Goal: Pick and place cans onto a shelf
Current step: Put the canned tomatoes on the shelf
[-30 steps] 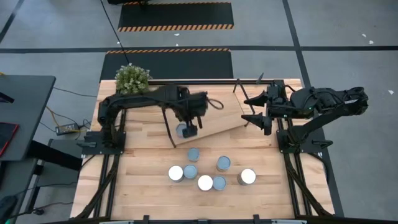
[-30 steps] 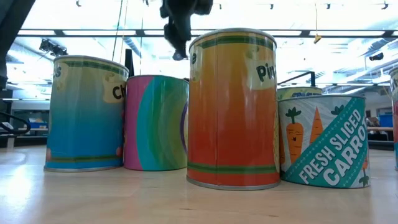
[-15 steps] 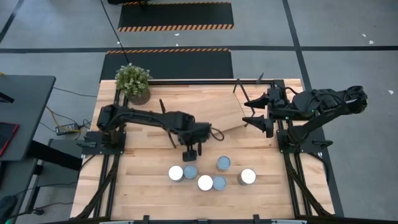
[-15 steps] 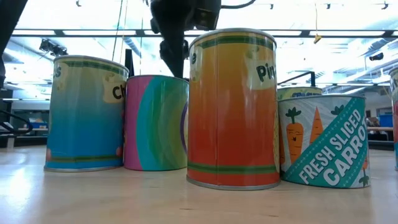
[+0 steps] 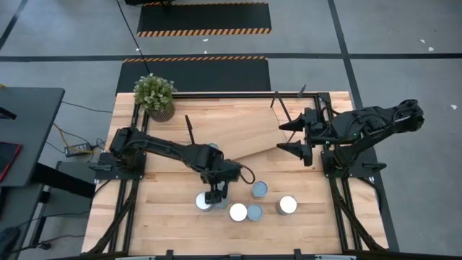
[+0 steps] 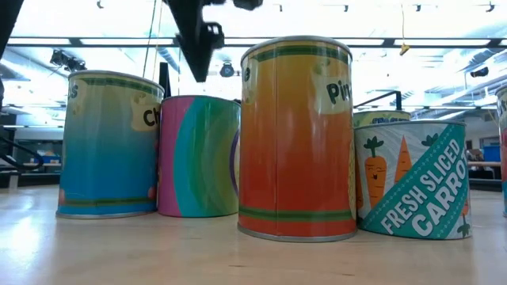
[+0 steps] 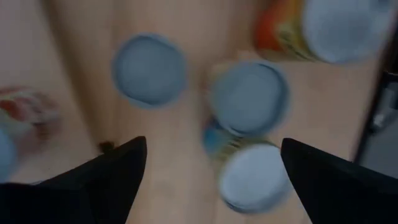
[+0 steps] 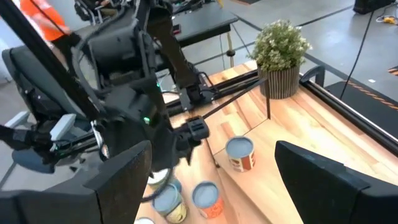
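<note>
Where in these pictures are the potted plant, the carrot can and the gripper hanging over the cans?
potted plant (image 5: 154, 92), high view, on its green leaves.
carrot can (image 6: 412, 190), low view, on the middle of its label.
left gripper (image 5: 215, 196), high view, midway between its open fingertips, above the cluster of cans.

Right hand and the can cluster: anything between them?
High view: only bare tabletop between the right hand and the cans; the shelf lies off to the side.

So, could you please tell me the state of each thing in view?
Left gripper: open, empty, above the clustered cans.
Right gripper: open, empty, by the shelf end.
Cans: upright, closed.
Shelf: lying askew.
Plant: upright.
</note>
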Robot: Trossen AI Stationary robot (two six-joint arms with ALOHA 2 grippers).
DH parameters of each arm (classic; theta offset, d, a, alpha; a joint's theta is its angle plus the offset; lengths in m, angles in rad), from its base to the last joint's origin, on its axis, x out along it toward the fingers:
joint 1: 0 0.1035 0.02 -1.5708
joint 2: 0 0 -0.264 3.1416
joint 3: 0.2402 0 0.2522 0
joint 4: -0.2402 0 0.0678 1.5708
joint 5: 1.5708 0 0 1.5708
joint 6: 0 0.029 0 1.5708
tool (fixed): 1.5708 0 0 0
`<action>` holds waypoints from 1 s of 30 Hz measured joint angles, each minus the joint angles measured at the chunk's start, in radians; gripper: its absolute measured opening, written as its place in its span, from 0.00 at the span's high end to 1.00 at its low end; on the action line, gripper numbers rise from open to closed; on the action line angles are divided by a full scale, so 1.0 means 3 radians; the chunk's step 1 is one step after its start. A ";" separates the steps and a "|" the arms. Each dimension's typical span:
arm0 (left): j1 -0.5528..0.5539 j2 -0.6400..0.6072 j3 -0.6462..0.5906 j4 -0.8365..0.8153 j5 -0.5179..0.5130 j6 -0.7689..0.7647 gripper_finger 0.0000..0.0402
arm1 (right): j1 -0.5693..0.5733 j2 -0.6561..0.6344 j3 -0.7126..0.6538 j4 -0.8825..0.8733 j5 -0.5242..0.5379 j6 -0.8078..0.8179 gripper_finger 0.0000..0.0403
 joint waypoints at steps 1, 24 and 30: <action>-0.0032 0.0000 0.0018 -0.0005 0.0049 -0.0032 0.07 | 0.0008 0.0004 -0.0001 -0.0008 -0.0037 -0.0001 0.13; -0.0661 -0.0276 0.0020 0.0024 -0.1094 -0.1209 0.07 | 0.0660 0.0942 -0.0001 -0.1012 -0.0735 0.0671 0.13; -0.0581 -0.0414 0.0019 0.0090 -0.1339 -0.1322 0.07 | 0.0787 0.1182 -0.0136 -0.1294 -0.0956 0.0813 0.12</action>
